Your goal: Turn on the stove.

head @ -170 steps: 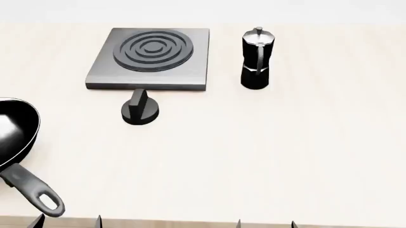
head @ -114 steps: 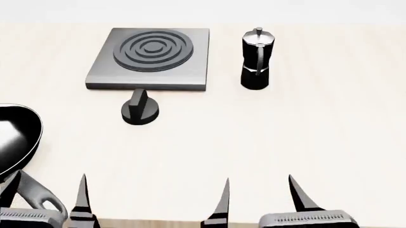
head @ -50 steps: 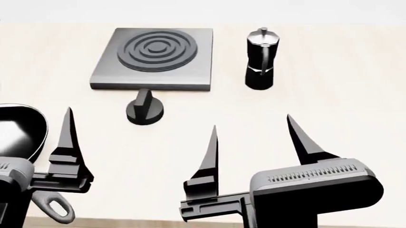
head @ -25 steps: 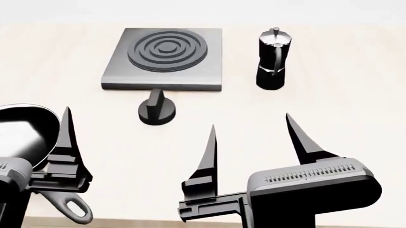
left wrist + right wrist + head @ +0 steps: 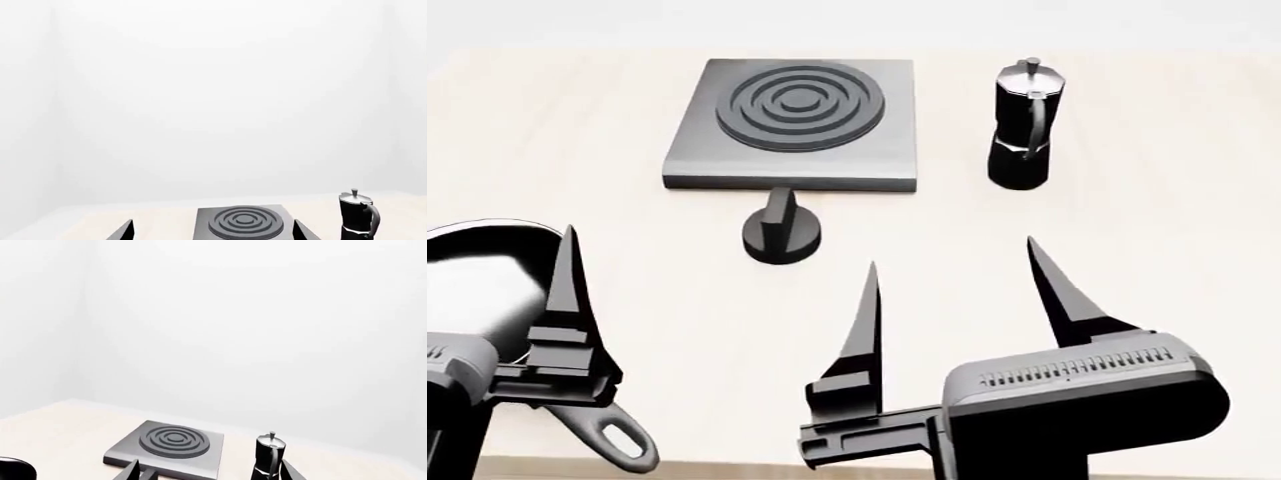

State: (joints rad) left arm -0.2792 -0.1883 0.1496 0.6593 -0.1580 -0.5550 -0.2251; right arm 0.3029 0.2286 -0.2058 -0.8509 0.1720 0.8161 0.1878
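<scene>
A: Containers?
B: Black frying pan (image 5: 474, 280), glossy, nothing inside; faceted moka pot (image 5: 1022, 125), lidded.
A: Stove?
B: Stove (image 5: 794, 125): grey slab, ringed burner, far centre of pale bench (image 5: 1094, 220); finned knob (image 5: 781, 232) just before it.
A: Hands?
B: Right hand (image 5: 952, 290) spread; left hand (image 5: 554, 300) cannot tell.

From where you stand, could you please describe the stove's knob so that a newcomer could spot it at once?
Start at the grey square stove with its ringed burner at the far side of the table. Just in front of its near edge sits the knob, a small black round disc. Its upright fin sets it apart from the taller moka pot and the frying pan.
</scene>
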